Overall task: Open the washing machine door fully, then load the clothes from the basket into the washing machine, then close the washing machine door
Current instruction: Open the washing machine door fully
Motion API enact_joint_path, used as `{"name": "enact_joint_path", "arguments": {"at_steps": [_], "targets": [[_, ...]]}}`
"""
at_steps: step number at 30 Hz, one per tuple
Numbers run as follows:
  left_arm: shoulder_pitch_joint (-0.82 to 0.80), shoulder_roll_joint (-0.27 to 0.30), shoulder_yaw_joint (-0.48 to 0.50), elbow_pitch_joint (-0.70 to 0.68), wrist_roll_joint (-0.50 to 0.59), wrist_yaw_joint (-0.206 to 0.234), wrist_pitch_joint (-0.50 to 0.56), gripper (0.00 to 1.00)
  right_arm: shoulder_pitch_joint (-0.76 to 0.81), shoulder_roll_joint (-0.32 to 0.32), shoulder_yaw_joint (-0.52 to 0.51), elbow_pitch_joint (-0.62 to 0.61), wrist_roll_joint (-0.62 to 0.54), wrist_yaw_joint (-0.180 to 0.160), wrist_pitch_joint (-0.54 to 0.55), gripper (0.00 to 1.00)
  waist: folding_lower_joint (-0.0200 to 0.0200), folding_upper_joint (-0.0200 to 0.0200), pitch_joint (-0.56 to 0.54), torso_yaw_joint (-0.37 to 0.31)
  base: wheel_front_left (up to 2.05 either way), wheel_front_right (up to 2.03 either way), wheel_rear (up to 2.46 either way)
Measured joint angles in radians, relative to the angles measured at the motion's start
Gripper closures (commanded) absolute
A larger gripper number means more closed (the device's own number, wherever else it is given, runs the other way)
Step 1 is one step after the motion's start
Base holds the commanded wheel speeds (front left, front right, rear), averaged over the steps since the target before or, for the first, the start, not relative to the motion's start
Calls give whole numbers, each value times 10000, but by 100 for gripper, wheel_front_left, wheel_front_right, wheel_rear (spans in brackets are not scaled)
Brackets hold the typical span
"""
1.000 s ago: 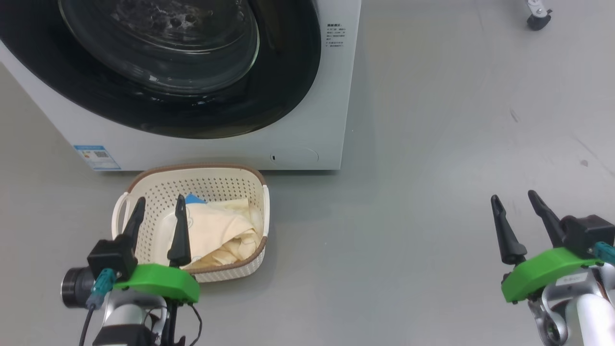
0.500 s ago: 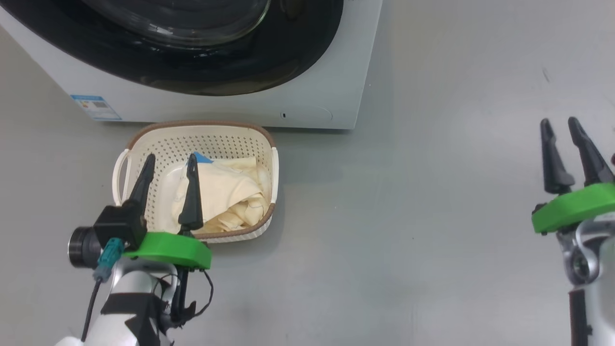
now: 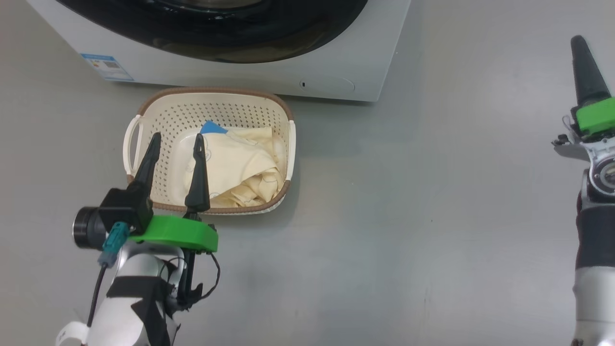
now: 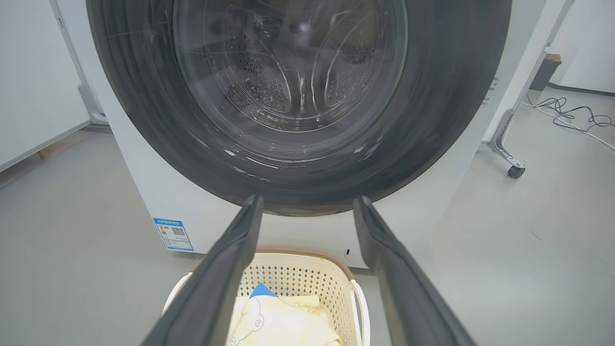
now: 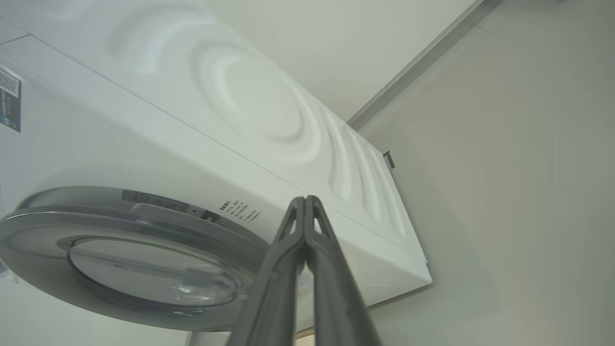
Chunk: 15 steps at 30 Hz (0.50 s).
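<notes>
Grey floor (image 3: 432,192). A castor (image 4: 516,171) carries a metal frame leg (image 4: 499,139). Loose cables (image 4: 564,109) lie nearby.

The left end effector (image 3: 177,138) points forward with fingers spread wide, the right end effector (image 3: 579,43) pressed together, empty.

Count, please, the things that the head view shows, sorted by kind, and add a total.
washing machine: 1
basket: 1
clothes: 1 heap in the basket; separate garments cannot be told apart
claws: 2, the left claw open, the right claw shut
Total: 5
</notes>
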Motion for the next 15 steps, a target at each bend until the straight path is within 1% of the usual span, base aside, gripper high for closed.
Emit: {"name": "enact_joint_path", "arguments": {"at_steps": [3, 8, 12, 15], "targets": [[-146, -23, 4, 40, 0, -86, 0, 0, -620, 0, -230, 364, 1774, -13, 1016, 100, 0, 0, 151, 114, 0, 0, 0], [-247, -94, 0, 44, 98, -123, 0, 0, -1577, -4, -675, 1243, 4086, -13, 2721, 100, 0, 0, 315, 317, 0, 0, 0], [-277, -134, -8, 67, 105, -163, 0, 0, -2261, -4, -838, 2042, 5024, -13, 3787, 100, 0, 0, 388, 472, 0, 0, 0], [-278, -171, -40, 69, 178, -173, 0, 0, -2588, -10, -832, 2309, 5114, -15, 4109, 100, 0, 0, 416, 566, 0, 0, 0]]}}
